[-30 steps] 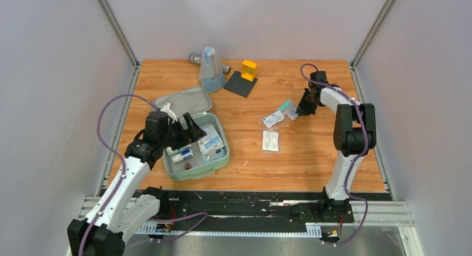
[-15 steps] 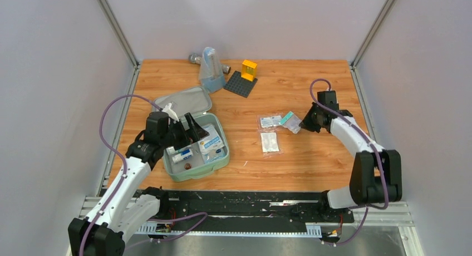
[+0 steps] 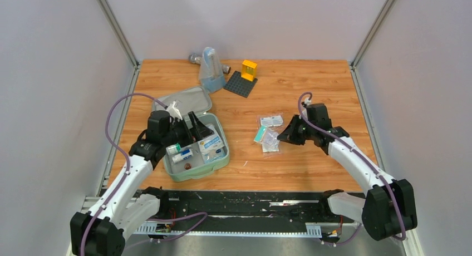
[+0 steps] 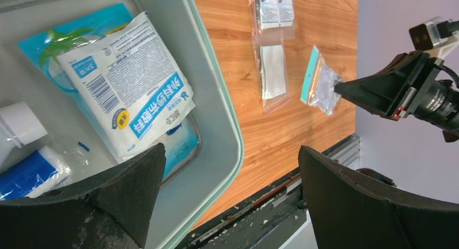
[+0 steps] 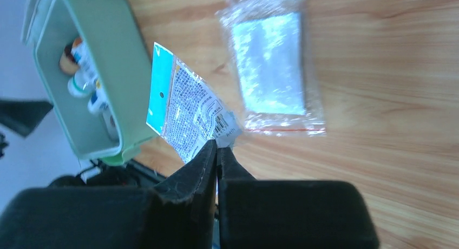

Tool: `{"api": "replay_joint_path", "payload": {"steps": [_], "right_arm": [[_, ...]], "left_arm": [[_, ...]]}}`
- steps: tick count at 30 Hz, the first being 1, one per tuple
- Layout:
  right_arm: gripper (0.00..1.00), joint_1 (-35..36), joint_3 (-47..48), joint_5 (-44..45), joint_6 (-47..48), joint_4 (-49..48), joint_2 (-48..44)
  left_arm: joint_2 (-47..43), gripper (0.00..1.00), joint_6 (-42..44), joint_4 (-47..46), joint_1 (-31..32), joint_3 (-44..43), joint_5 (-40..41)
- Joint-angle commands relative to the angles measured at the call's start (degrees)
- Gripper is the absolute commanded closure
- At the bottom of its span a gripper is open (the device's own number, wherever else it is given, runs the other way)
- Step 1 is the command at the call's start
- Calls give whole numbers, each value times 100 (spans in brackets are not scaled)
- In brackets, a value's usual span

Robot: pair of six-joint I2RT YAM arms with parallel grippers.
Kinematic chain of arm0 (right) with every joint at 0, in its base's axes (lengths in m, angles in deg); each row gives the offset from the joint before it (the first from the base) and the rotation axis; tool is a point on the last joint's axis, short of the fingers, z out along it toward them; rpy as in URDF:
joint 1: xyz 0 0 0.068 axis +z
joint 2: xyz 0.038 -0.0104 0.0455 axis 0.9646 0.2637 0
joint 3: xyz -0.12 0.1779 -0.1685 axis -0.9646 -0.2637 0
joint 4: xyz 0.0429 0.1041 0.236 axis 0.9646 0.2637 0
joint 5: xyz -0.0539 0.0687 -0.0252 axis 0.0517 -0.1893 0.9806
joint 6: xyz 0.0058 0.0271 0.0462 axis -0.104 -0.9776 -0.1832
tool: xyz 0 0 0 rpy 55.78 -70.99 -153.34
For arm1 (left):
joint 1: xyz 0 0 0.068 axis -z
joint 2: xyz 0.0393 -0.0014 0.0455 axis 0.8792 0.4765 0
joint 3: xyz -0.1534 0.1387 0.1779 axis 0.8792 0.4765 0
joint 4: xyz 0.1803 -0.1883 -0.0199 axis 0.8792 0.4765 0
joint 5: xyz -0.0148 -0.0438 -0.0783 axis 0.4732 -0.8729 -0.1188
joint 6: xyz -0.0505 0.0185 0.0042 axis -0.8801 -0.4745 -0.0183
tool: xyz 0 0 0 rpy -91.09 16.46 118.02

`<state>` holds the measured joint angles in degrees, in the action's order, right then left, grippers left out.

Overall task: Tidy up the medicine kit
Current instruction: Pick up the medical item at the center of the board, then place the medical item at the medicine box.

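The mint-green medicine kit tray (image 3: 221, 160) sits at the left with its lid (image 3: 186, 99) lying behind it. It holds a blue-and-white sachet (image 4: 124, 86) and small bottles. My left gripper (image 3: 192, 131) hovers over the tray, open and empty; the tray rim (image 4: 230, 113) lies between its jaws in the left wrist view. My right gripper (image 3: 280, 138) is shut on a clear packet with a teal header (image 3: 262, 134), held above the table right of the tray. The right wrist view shows the packet (image 5: 189, 111) pinched at its corner by the gripper (image 5: 217, 146).
Two clear pouches with white sachets lie mid-table, one (image 3: 271, 121) behind the other (image 3: 271, 146). At the back stand a dark grey baseplate (image 3: 240, 84) with a yellow brick (image 3: 249, 69), a translucent bluish pouch (image 3: 210, 69) and a metal part (image 3: 195, 58). Walls close both sides.
My right arm has swung from the far right toward the middle and nearer, carrying the teal-header packet leftward over the pouches. My left gripper has barely moved.
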<state>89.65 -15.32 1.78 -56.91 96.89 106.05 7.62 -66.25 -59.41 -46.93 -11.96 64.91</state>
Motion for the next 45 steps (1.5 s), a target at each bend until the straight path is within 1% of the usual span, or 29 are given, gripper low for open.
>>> {"api": "replay_joint_path", "payload": {"steps": [1, 5, 9, 12, 14, 15, 16, 17, 18, 19, 20, 21, 22, 23, 26, 30, 32, 37, 38, 41, 42, 43, 45], "right_arm": [[100, 566, 387, -790, 256, -362, 128], [100, 1141, 762, -967, 479, -399, 409], [100, 1484, 1024, -1098, 496, -497, 551], [100, 1620, 1131, -1326, 483, -563, 635], [100, 1707, 1187, -1448, 490, -582, 680], [100, 1751, 1206, -1469, 496, -583, 694], [100, 1783, 1211, -1472, 487, -597, 711], [100, 1815, 1212, -1480, 477, -611, 721], [100, 1826, 1211, -1512, 474, -627, 748], [100, 1840, 1212, -1538, 474, -638, 776], [100, 1850, 1210, -1541, 474, -647, 794], [100, 1854, 1212, -1541, 459, -641, 805], [100, 1855, 1212, -1550, 450, -644, 824], [100, 1854, 1212, -1551, 450, -653, 826], [100, 1863, 1212, -1569, 435, -674, 811], [100, 1864, 1228, -1552, 439, -686, 827], [99, 1859, 1238, -1547, 439, -691, 850], [98, 1864, 1247, -1550, 421, -690, 915], [97, 1859, 1247, -1555, 421, -692, 918], [93, 1863, 1234, -1560, 425, -698, 898], [90, 1869, 1218, -1558, 430, -711, 875], [84, 1867, 1204, -1537, 435, -721, 848], [68, 1872, 1180, -1434, 421, -715, 805]], "left_arm": [[138, 0, 21, -570, 133, -29, -400], [380, 0, -21, -907, 500, -55, -484], [723, 5, -102, -1281, 1025, -58, -481], [923, 9, -230, -1580, 1234, -27, -479], [1016, 15, -394, -1932, 1351, 44, -485], [1075, 20, -479, -2107, 1426, 80, -496], [1109, 23, -640, -2452, 1468, 133, -532], [1194, 28, -716, -2627, 1532, 147, -636], [1239, 31, -840, -2883, 1565, 170, -681], [1330, 37, -914, -2978, 1618, 171, -730], [1369, 40, -928, -3100, 1638, 174, -754], [1433, 45, -930, -3135, 1678, 166, -794], [1455, 47, -923, -3157, 1690, 163, -808], [1490, 52, -896, -3151, 1700, 148, -832], [1515, 58, -803, -3006, 1703, 116, -842], [1522, 69, -678, -2829, 1703, 61, -864], [1516, 79, -645, -2771, 1703, 44, -868], [1480, 92, -550, -2600, 1703, 29, -873], [1472, 98, -534, -2577, 1703, 24, -853], [1450, 100, -490, -2458, 1703, 27, -794], [1427, 100, -458, -2428, 1703, 13, -745], [1413, 100, -436, -2332, 1703, 12, -718], [1340, 100, -362, -2139, 1701, -22, -572]]}}
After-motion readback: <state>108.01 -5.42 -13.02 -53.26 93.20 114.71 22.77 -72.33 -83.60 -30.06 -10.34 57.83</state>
